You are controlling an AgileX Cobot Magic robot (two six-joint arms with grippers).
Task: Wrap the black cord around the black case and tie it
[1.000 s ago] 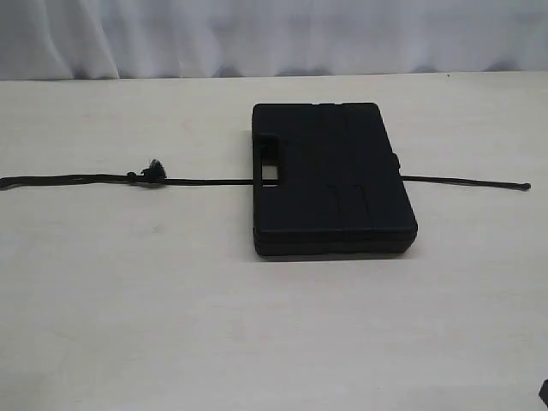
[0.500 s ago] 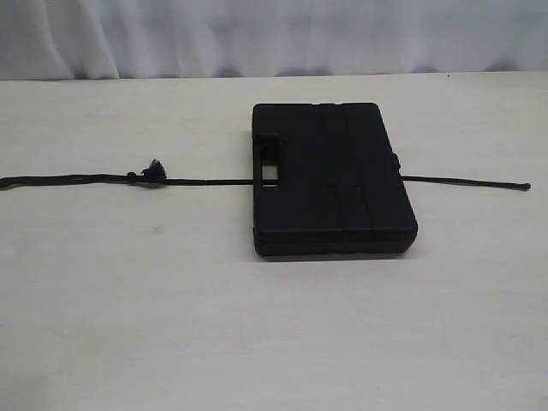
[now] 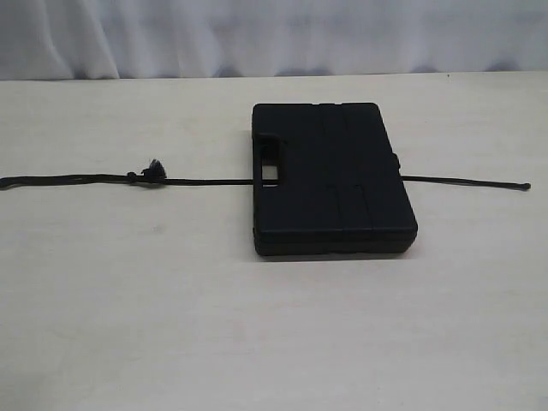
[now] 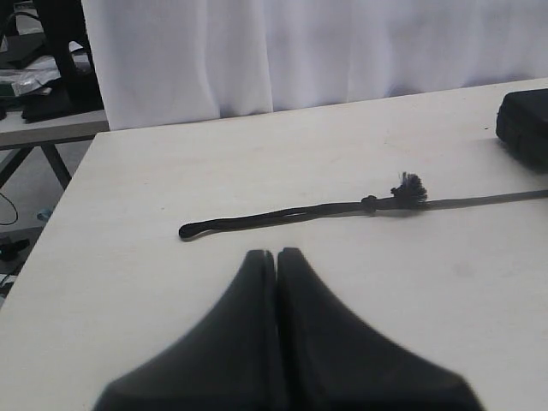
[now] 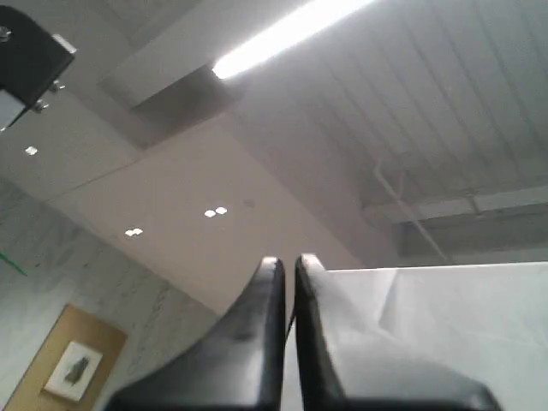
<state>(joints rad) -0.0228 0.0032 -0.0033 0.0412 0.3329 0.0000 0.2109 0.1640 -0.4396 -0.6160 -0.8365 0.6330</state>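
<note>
Black braided cord (image 3: 205, 181), long and thin, lies stretched straight across the pale cream table (image 3: 171, 325) from 9 o'clock to 3 o'clock. The flat rectangular matte black plastic case (image 3: 330, 175) sits right on its line, a touch toward 3 o'clock from the table's middle. A small frayed knot (image 3: 152, 170) shows well out at 9 o'clock of the case, and a shorter tail pokes out from the case's 3 o'clock edge. The cord meets the case at the small rectangular handle cutout (image 3: 271, 171), though I can't make out whether it threads through or simply runs underneath. Nothing wrapped, nothing tied: by my reading we're at the very start.

Left claw (image 4: 276, 253): fingers pressed together, empty, hovering over the table with the cord's 9 o'clock end just ahead of it. Right claw (image 5: 285, 261): closed too, holding nothing, and aimed up at the ceiling, away from the table.

For the first pickup, I'd have the left claw spread its fingers, drop right to the surface and pinch the tail beyond the knot. A thin cord lying flat slips away easily, so the tips should straddle it squarely. The right claw needs to swing down to the 3 o'clock tail. Then both tails go over the lid with even tension, or the case may slide.
</note>
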